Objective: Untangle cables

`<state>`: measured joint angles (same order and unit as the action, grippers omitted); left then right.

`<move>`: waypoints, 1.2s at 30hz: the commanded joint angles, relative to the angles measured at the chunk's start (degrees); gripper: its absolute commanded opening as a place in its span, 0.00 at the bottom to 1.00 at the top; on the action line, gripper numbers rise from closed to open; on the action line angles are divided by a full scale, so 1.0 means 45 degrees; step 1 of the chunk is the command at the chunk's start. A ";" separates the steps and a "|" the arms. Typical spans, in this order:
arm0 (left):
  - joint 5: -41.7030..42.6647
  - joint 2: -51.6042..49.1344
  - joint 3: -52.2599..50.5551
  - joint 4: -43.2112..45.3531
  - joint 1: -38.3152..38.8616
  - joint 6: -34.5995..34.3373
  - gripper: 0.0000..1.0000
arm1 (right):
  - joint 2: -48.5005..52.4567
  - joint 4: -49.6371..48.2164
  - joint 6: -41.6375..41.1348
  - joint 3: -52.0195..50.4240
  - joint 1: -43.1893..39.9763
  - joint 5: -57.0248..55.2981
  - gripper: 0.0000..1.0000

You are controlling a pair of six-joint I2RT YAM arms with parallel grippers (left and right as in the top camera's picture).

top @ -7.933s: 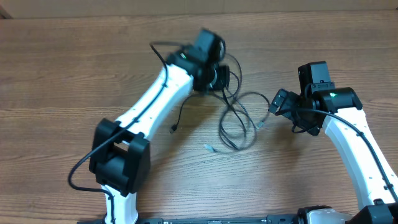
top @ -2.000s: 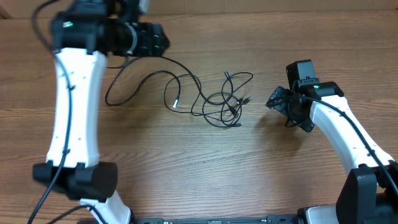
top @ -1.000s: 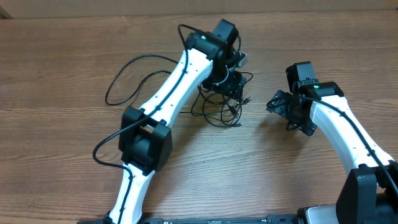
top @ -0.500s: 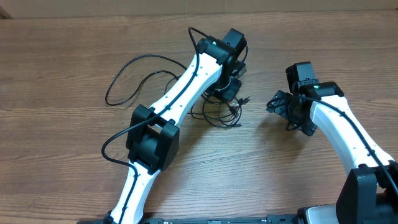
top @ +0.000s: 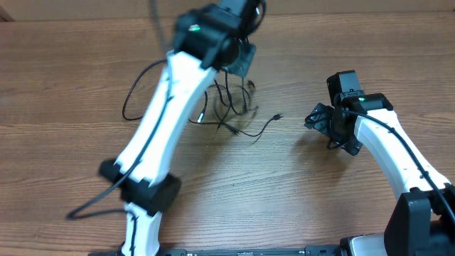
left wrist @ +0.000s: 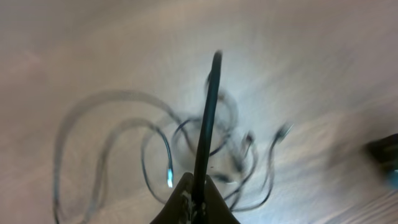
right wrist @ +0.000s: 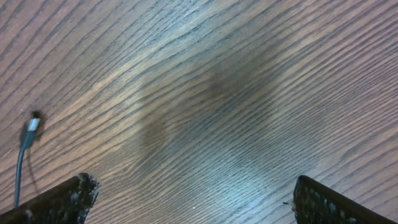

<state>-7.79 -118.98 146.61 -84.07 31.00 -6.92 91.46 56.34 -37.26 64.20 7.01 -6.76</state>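
Cables (top: 222,107) lifted up off the wooden table (top: 320,203)

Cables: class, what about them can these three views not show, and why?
Overhead: the blurred left arm covers part of the cables; crossings too small to read.
Left wrist: motion blur smears every cord.
Right wrist: only one plug end shows; its cord runs out of sight lower left.

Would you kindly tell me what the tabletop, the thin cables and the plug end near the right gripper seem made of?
Tabletop: wood or wood-look laminate, matte with slight sheen; brown grain lines run across it.
Cables: likely rubber or plastic sheathing, matte black; they bend in loose loops.
Plug end: seemingly metal; its pale tip catches light.
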 commanded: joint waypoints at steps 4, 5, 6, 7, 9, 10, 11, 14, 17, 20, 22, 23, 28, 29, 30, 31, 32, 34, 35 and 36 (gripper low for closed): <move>0.0034 0.3196 0.0874 0.1321 0.0005 -0.0185 0.04 | 0.0068 -0.0107 0.0044 -0.0019 0.0010 0.0005 1.00; 0.0078 0.3531 0.0874 0.1545 0.0005 -0.0180 0.04 | 0.0068 -0.0112 0.0044 -0.0019 0.0010 0.0049 1.00; 0.0078 0.3779 0.0874 0.1724 0.0005 -0.0180 0.04 | 0.0068 -0.0121 0.0039 -0.0019 0.0010 0.0097 1.00; 0.0078 0.3983 0.0874 0.1875 0.0005 -0.0180 0.04 | 0.0068 -0.0117 0.0044 -0.0019 0.0010 0.0141 1.00; 0.0083 0.4269 0.0874 0.2089 0.0005 -0.0180 0.04 | 0.0068 -0.0151 0.0044 -0.0019 0.0010 0.0243 1.00; 0.0078 0.4328 0.0874 0.2118 0.0005 -0.0180 0.04 | 0.0068 -0.0180 0.0044 -0.0019 0.0010 0.0330 1.00; 0.0083 0.4342 0.0874 0.2098 0.0005 -0.0180 0.04 | 0.0068 -0.0223 0.0049 -0.0019 0.0010 0.0442 1.00; 0.0588 0.4211 0.0869 0.1778 0.0005 -0.0180 0.04 | 0.0068 -0.0646 0.0879 -0.0019 0.0015 0.1394 1.00; 0.1078 0.3968 0.0865 0.1409 0.0005 -0.0175 0.04 | 0.0068 -0.1394 0.2769 -0.0019 0.0015 0.3570 1.00; 0.1151 0.3662 0.0865 0.1229 0.0005 -0.0185 0.04 | 0.0068 -0.2166 0.5056 -0.0019 0.0015 0.6771 1.00; 0.1948 0.3487 0.0865 0.1151 0.0010 -0.0175 0.04 | 0.0068 -0.2589 0.6154 -0.0019 0.0015 0.8786 1.00; 0.2443 0.3415 0.0865 0.1117 0.0005 -0.0165 0.04 | 0.0068 -0.2793 0.6504 -0.0019 0.0015 0.9607 1.00; 0.4201 0.2929 0.0865 0.1005 0.0005 0.0369 0.04 | 0.0068 -0.3988 0.6722 -0.0019 0.0015 1.1715 1.00; 0.4342 0.2851 0.0865 0.0981 0.0010 0.0379 0.04 | 0.0068 -0.4211 0.6713 -0.0019 0.0015 1.1982 1.00; 0.4546 0.2803 0.0865 0.0967 0.0010 0.0389 0.04 | 0.0068 -0.4503 0.6669 -0.0015 0.0015 1.2303 1.00; 0.4707 0.2778 0.0865 0.0967 0.0005 0.0393 0.04 | 0.0068 -0.4784 0.6674 -0.0015 0.0015 1.2662 1.00; 0.4809 0.2769 0.0865 0.0967 0.0005 0.0398 0.04 | 0.0068 -0.5071 0.6669 -0.0015 0.0015 1.3056 1.00; 0.4862 0.2769 0.0865 0.0991 0.0010 0.0403 0.04 | 0.0068 -0.5615 0.6654 -0.0015 0.0015 1.3848 1.00; 0.4877 0.2773 0.0865 0.0991 0.0010 0.0398 0.04 | 0.0068 -0.5853 0.6625 -0.0015 0.0015 1.4207 1.00; 0.4993 0.2769 0.0865 0.0991 0.0010 0.0403 0.04 | 0.0068 -0.6149 0.6625 -0.0015 0.0015 1.4683 1.00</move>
<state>11.42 -106.41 150.36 -79.77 31.03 -5.98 91.46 30.59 -8.60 64.16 7.03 49.95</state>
